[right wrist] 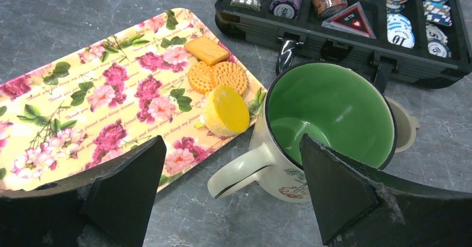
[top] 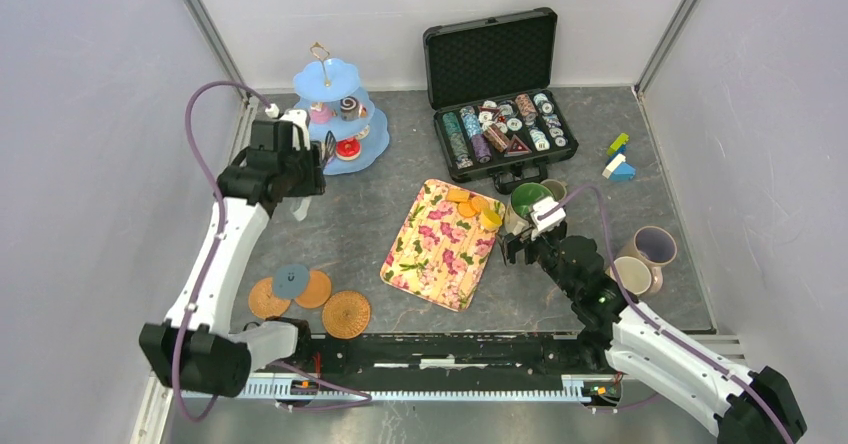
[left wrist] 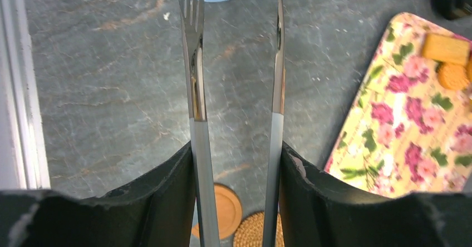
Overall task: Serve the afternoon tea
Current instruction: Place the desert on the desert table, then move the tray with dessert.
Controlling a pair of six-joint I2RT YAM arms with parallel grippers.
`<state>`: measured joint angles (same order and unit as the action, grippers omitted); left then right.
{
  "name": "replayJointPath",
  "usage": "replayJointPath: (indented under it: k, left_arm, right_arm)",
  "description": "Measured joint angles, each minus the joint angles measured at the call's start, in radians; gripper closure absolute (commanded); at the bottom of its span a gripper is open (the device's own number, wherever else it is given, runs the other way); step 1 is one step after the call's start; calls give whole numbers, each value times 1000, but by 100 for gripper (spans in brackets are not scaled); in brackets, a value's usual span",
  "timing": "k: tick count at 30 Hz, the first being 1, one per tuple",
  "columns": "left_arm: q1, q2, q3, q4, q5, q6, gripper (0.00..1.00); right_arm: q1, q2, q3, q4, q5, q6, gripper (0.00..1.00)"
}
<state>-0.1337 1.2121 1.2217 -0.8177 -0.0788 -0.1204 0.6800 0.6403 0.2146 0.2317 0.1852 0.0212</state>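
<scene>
r end effector open by green mug; l end effector grips tongs; chip reads 10.

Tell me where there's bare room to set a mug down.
Bare tabletop between the blue tiered stand and the floral tray; the tray's near half is free too. Crowded where the green-lined mug sits by the chip case and biscuits.

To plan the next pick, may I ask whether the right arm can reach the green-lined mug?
Probably yes: the open right gripper hovers right at the green-lined mug, nothing between them.
</scene>
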Motion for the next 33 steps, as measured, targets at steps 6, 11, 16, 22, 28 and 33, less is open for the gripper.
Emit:
replayJointPath:
  k: [6,11,16,22,28,33]
  left_arm:
    - [-5,-150,-45,-15,188,-3,45]
    - [-125,-209,-117,25,298,-46,45]
    - [-385,-169,-198,123,300,-212,45]
    - [-589,-38,-297,360,303,-497,46]
    - [-683,87,-350,527,288,-744,46]
    - [-748,167,-350,634,280,-878,46]
  right_arm:
    - [0,35,0,-5,-4,0,2]
    - [0,22,0,-6,0,0,2]
    - [0,2,0,-1,0,0,2]
    - [0,3,0,-7,3,0,2]
    - [0,-32,0,-9,19,0,2]
    - [0,-43,0,-9,23,0,2]
